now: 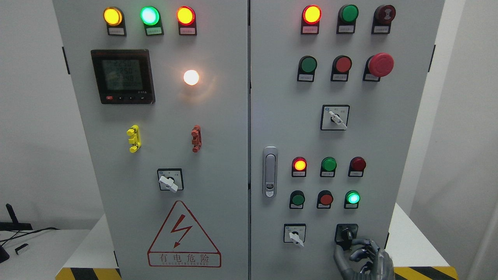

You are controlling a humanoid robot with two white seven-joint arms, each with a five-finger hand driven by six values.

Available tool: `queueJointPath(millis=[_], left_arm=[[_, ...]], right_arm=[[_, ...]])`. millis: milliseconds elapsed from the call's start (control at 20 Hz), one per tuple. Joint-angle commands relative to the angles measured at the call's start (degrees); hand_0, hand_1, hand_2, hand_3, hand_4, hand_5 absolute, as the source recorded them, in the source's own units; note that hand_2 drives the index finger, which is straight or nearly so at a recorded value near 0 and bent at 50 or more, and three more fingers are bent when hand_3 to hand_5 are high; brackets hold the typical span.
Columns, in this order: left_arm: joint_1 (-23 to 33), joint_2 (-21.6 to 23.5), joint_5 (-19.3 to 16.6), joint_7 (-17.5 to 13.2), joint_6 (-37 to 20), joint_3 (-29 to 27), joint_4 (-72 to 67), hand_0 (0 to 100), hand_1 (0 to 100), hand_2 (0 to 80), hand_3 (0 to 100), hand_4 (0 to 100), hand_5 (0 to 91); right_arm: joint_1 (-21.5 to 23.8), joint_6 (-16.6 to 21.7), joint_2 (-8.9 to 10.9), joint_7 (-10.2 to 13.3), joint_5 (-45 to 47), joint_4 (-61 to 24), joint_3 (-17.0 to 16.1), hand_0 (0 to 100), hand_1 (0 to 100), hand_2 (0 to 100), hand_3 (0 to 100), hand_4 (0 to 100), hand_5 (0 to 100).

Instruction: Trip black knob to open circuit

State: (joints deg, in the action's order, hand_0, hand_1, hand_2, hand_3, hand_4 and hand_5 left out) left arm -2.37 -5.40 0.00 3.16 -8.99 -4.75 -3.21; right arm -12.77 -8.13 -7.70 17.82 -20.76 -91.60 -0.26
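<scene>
Low at the right of the grey cabinet [218, 163], the right hand [363, 258] rises from the bottom edge, its dark metallic fingers [363, 244] curled up against the black knob [347, 234], which sits in a black square plate at the bottom right of the right-hand door; the fingertips touch or overlap the knob's lower edge, but whether they truly grip it cannot be told. Just left of it is a white-handled selector switch [295, 234]. Above stand two rows of small lamps and buttons, among them a lit red lamp [299, 165] and a lit green lamp [353, 197], then another white selector [335, 118], and higher a red mushroom button [380, 64]. A silver door latch [270, 171] sits by the seam between the two doors. The left door carries a dark meter display [122, 76], a glowing white light [191, 77], a yellow clip [134, 138], a red clip [196, 138], one more selector [169, 180] and a red triangular warning sign [183, 234]. The cabinet stands on a white platform [412, 241] edged with yellow-and-black hazard stripes [424, 272], against pale walls. At far left a white table [42, 252] holds black cables.
</scene>
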Motion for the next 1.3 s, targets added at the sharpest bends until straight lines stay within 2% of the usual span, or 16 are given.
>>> queueJointPath(millis=[0, 801, 1252], left_arm=[[0.0, 0.0, -1.8, 0.0, 0.0, 0.0, 0.0, 12, 39, 0.0, 0, 0, 0.0], [0.0, -0.1, -1.8, 0.0, 0.0, 0.0, 0.0, 12, 39, 0.0, 0, 0, 0.0], [0.0, -0.1, -1.8, 0.0, 0.0, 0.0, 0.0, 12, 39, 0.0, 0, 0, 0.0]], right_arm=[[-0.1, 0.0, 0.05, 0.0, 0.0, 0.1, -2.2, 25, 80, 49, 78, 75, 87], [-0.1, 0.3, 0.05, -0.1, 0.2, -0.2, -2.6, 25, 81, 49, 77, 74, 88], [2.2, 4.4, 0.67, -0.2, 0.3, -0.3, -2.6, 25, 82, 48, 77, 74, 87]])
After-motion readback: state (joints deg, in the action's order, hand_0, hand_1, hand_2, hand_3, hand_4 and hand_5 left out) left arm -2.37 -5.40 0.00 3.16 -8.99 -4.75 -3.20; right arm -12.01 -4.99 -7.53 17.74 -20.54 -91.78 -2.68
